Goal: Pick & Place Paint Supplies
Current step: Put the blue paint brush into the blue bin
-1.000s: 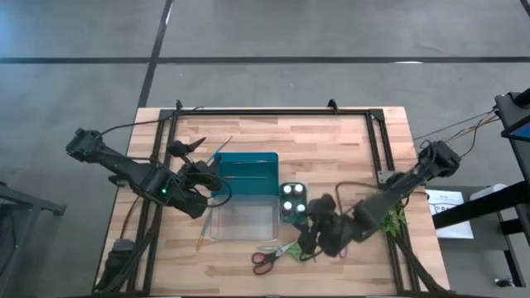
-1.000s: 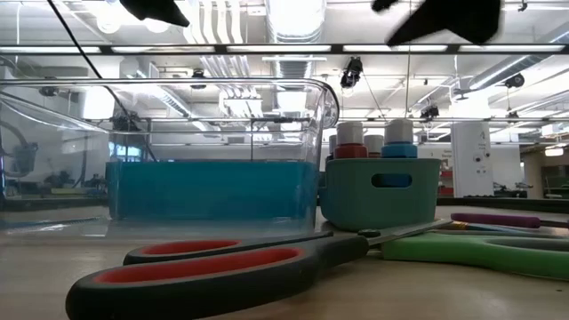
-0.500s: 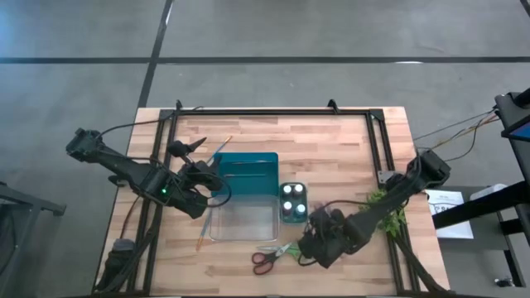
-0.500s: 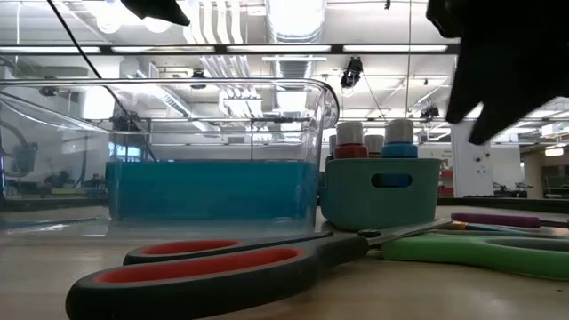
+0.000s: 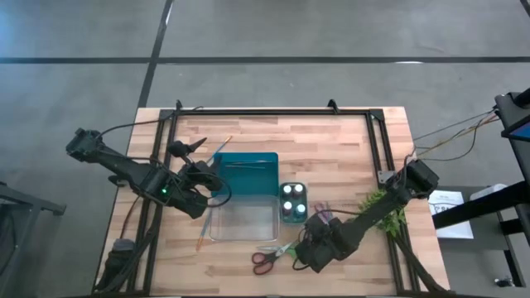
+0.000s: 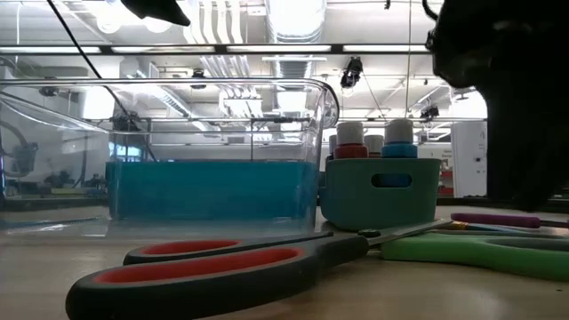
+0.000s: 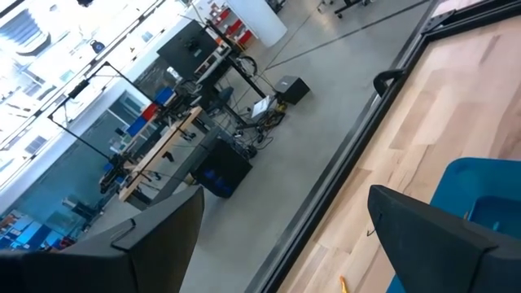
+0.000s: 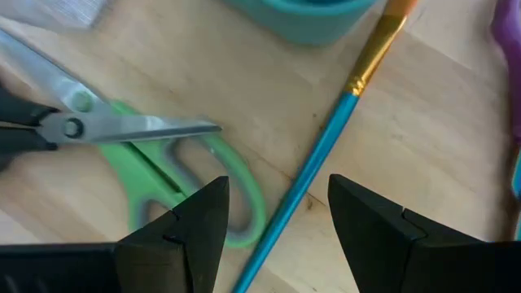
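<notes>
My right gripper (image 8: 277, 185) is open and points steeply down over the near right of the table (image 5: 315, 250). Its fingers stand on either side of a blue-handled brush (image 8: 326, 146) and touch nothing. Beside the brush lie the green-handled scissors (image 8: 203, 195) and the red-and-black scissors (image 6: 204, 267), both flat on the wood. Paint bottles (image 5: 291, 199) with white caps stand in a small teal cup (image 6: 380, 191). My left gripper (image 7: 281, 244) waits open above the left edge of the teal tray (image 5: 248, 174).
A clear container (image 5: 244, 219) sits against the teal tray, in which thin brushes (image 5: 248, 164) lie. More brushes lie at its left (image 5: 203, 238) and far side (image 5: 222, 149). A purple handle (image 6: 493, 219) and a green plant sprig (image 5: 385, 207) are to the right.
My right gripper has come down toward the table's near edge, over the brush and the scissors. It has tipped to point more steeply down and has rolled about its own line. Its fingers have stayed apart. The supplies have not moved.
</notes>
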You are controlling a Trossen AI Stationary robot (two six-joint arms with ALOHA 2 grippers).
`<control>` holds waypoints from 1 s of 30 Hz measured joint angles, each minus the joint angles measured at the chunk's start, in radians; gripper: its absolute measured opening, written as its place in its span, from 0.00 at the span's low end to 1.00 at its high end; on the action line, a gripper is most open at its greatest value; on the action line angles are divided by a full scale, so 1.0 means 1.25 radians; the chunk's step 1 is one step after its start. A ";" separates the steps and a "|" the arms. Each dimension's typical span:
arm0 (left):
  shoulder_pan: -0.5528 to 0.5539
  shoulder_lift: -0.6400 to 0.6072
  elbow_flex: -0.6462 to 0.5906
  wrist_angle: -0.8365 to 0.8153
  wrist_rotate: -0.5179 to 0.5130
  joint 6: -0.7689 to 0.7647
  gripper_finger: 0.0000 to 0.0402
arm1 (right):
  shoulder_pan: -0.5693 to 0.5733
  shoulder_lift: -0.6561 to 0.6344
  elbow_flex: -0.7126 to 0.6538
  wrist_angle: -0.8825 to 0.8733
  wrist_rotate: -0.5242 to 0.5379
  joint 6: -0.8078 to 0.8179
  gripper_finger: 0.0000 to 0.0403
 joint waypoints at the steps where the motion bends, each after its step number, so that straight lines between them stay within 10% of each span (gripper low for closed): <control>1: 0.000 0.000 0.000 0.000 0.001 0.000 0.88 | 0.000 0.007 0.000 0.000 -0.004 0.000 0.51; 30: 0.000 0.000 0.000 0.003 0.013 0.000 0.88 | -0.016 0.043 -0.010 -0.040 0.039 0.011 0.51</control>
